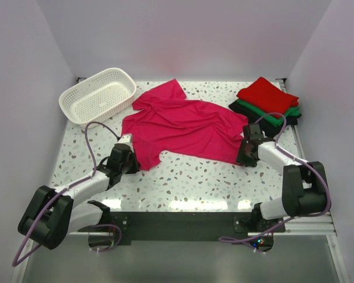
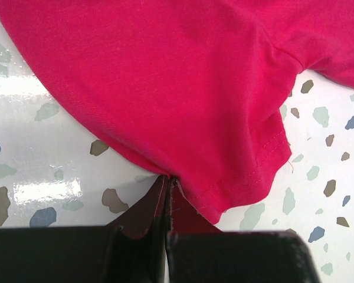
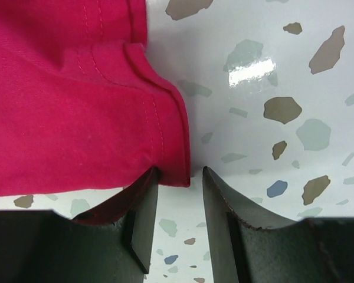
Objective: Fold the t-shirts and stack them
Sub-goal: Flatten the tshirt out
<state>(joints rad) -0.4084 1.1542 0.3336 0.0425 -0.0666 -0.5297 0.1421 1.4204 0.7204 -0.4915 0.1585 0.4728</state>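
Observation:
The magenta-pink t-shirt (image 1: 183, 124) lies spread and rumpled across the middle of the table. My left gripper (image 1: 131, 153) is at its near left corner, shut on the cloth edge (image 2: 183, 88), which is pinched at the tips of the left gripper (image 2: 168, 180). My right gripper (image 1: 245, 151) is at the shirt's near right corner. In the right wrist view the right gripper (image 3: 180, 174) stands open, with the stitched hem corner (image 3: 171, 159) of the shirt between its fingers (image 3: 143, 203) and a clear gap on the right side. Folded red (image 1: 266, 94), green (image 1: 256, 111) and black (image 1: 293, 118) t-shirts are stacked at the back right.
A white lattice basket (image 1: 97, 94) stands at the back left, close to the shirt's far sleeve. The speckled table (image 1: 189, 177) shows bare between the shirt and the arm bases. White walls close in the left, right and back.

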